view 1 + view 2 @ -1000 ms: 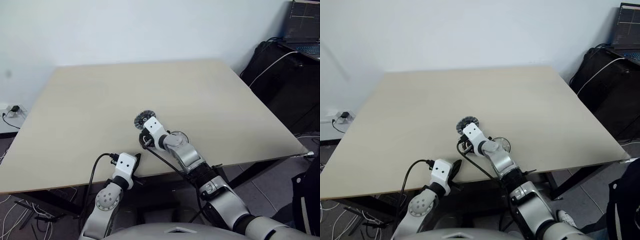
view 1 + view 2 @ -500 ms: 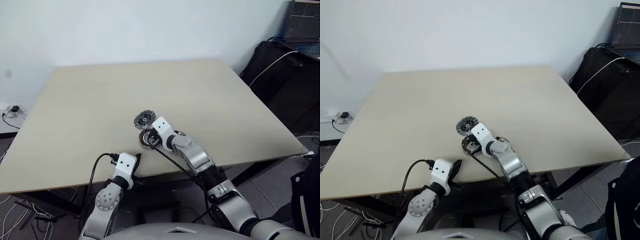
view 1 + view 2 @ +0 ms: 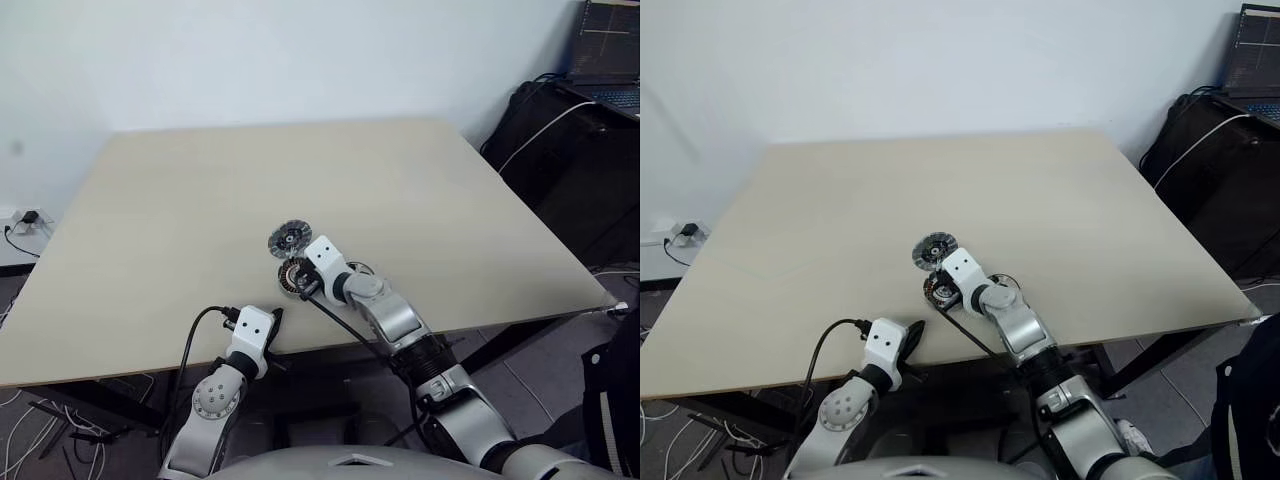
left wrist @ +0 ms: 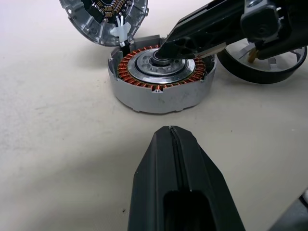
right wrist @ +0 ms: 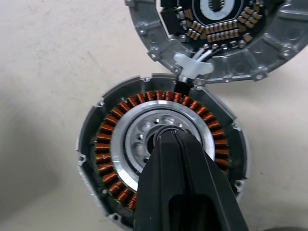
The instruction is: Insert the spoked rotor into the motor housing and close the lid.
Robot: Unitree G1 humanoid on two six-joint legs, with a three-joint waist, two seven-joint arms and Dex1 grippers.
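Observation:
The motor housing (image 4: 159, 98), a grey cup ringed with coppery windings (image 5: 103, 149), sits on the table near its front edge (image 3: 293, 277). The lid (image 3: 289, 238) lies flat just beyond it, dark centre up, its rim touching the housing (image 5: 269, 48). My right gripper (image 5: 168, 134) is shut, and its tip is at the housing's central hub (image 4: 162, 54). The spoked rotor (image 4: 262, 77) lies right of the housing, partly behind my right wrist. My left gripper (image 4: 171, 131) is shut and empty, short of the housing at the table's front edge (image 3: 271, 318).
The beige table (image 3: 200, 200) stretches wide behind and beside the parts. A dark bag with a white cable (image 3: 560, 120) and a laptop (image 3: 610, 50) sit off the table's far right corner. My right arm crosses the front edge (image 3: 400, 325).
My right forearm and wrist have swung slightly to the right, uncovering the housing. Its gripper tip stays at the housing. The left arm and the parts have not moved.

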